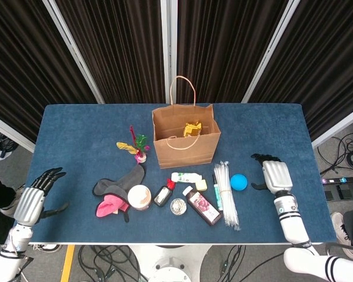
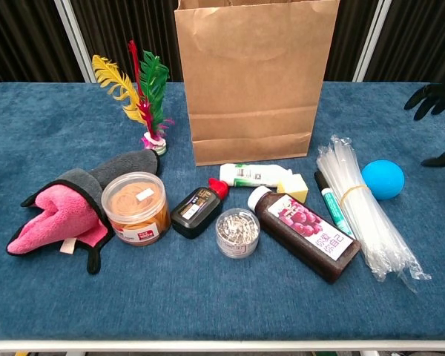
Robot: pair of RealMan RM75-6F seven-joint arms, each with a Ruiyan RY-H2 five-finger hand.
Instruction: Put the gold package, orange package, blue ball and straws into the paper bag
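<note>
The brown paper bag (image 1: 185,147) (image 2: 254,85) stands upright at the table's far middle. A gold package (image 1: 192,128) lies inside it. The blue ball (image 1: 239,181) (image 2: 383,179) rests on the table right of the bundled clear straws (image 1: 226,194) (image 2: 360,209). My right hand (image 1: 274,175) (image 2: 437,100) hovers just right of the ball, fingers spread and empty. At the table's near-left edge my left hand (image 1: 34,198) is open and holds nothing. No orange package shows.
In front of the bag lie a white tube (image 2: 252,175), dark ink bottle (image 2: 197,209), tin of clips (image 2: 237,231), purple bottle (image 2: 305,231) and green marker (image 2: 331,202). A feather shuttlecock (image 2: 144,96), grey-pink cloth (image 2: 67,211) and orange jar (image 2: 136,207) sit left.
</note>
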